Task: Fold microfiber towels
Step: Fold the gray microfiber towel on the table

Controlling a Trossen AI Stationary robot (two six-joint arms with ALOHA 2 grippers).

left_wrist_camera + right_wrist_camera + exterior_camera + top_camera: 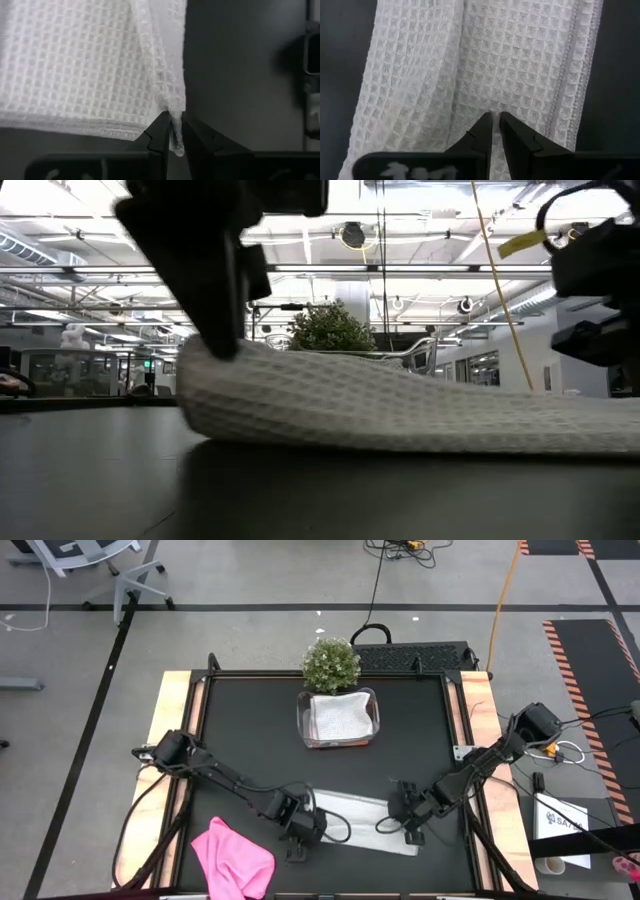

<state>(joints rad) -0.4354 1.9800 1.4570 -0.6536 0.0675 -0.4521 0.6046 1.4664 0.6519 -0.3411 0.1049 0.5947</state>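
From above, a light grey towel (362, 812) lies stretched across the near part of the black table (250, 730), the left gripper (297, 840) at one end and the right gripper (413, 831) at the other; a pink towel (232, 858) sits crumpled by the near left edge. The low view shows the grey towel's end lifted off the table. In each wrist view, the fingers are pinched nearly together, at the waffle-weave cloth's edge in the left view and over its middle in the right.
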